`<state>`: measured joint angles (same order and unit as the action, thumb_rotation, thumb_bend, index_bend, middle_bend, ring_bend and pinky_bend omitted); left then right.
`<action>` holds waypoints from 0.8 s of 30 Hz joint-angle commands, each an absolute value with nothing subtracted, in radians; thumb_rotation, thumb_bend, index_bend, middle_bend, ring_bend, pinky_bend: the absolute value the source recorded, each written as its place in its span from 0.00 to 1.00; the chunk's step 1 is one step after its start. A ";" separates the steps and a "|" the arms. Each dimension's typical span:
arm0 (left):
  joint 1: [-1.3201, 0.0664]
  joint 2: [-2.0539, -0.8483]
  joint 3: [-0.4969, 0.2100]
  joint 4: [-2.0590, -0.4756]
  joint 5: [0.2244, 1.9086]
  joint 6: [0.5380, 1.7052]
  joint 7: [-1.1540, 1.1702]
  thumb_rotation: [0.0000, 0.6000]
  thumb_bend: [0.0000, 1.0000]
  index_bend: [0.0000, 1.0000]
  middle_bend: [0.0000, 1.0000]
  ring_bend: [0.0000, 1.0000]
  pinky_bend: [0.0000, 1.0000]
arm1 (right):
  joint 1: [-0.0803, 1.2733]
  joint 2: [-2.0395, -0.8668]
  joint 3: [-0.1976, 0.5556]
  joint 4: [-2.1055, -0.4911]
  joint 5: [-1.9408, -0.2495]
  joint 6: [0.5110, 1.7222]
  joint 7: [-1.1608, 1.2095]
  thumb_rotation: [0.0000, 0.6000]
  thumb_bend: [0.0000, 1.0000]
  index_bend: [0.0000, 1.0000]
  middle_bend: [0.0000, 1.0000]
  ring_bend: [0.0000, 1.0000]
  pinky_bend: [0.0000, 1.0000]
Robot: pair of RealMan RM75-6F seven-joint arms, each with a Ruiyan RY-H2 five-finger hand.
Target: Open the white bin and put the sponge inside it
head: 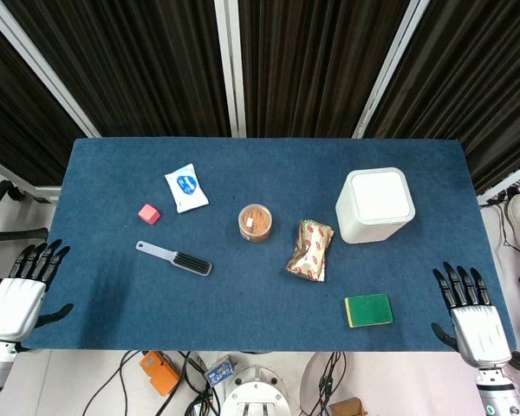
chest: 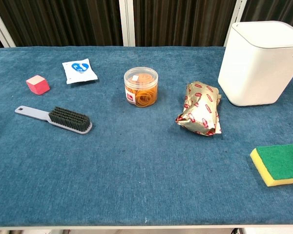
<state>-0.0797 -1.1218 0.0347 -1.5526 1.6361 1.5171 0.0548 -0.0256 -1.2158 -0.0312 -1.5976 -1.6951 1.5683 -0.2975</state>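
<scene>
The white bin (head: 375,206) (chest: 260,63) stands at the right of the blue table with its lid down. A green and yellow sponge (head: 368,310) (chest: 280,164) lies flat near the front edge, in front of the bin. My right hand (head: 470,317) hovers at the table's front right corner, fingers spread, holding nothing, a little right of the sponge. My left hand (head: 22,293) hovers at the front left edge, fingers apart and empty. Neither hand shows in the chest view.
A gold snack packet (head: 310,250) (chest: 201,108) lies left of the bin. A clear jar of rubber bands (head: 256,223) (chest: 141,87) stands mid-table. Further left are a grey brush (head: 174,258) (chest: 55,118), a pink cube (head: 149,213) (chest: 37,85) and a white wipes pack (head: 186,187) (chest: 79,70).
</scene>
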 commanded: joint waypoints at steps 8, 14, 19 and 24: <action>-0.086 -1.116 0.031 -1.556 1.628 1.505 0.047 1.00 0.10 0.00 0.00 0.00 0.00 | 0.039 -1.205 0.019 -1.613 -1.652 1.497 -0.252 1.00 0.31 0.00 0.00 0.00 0.00; -0.091 -1.114 0.029 -1.560 1.623 1.495 0.047 1.00 0.10 0.00 0.00 0.00 0.00 | 0.183 -1.127 0.146 -1.732 -1.521 1.324 -0.288 1.00 0.31 0.02 0.00 0.00 0.00; -0.097 -1.112 0.022 -1.563 1.606 1.482 0.047 1.00 0.10 0.00 0.00 0.00 0.00 | 0.283 -1.106 0.236 -1.786 -1.417 1.234 -0.336 1.00 0.31 0.11 0.10 0.00 0.00; -0.102 -1.109 0.019 -1.566 1.597 1.472 0.046 1.00 0.10 0.00 0.00 0.00 0.00 | 0.348 -1.117 0.274 -1.777 -1.347 1.177 -0.321 1.00 0.31 0.06 0.29 0.00 0.00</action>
<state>-0.1018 -1.1090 0.0188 -1.5658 1.5970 1.4723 0.0461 0.3292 -1.1153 0.2624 -1.7772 -1.3667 1.1981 -0.3304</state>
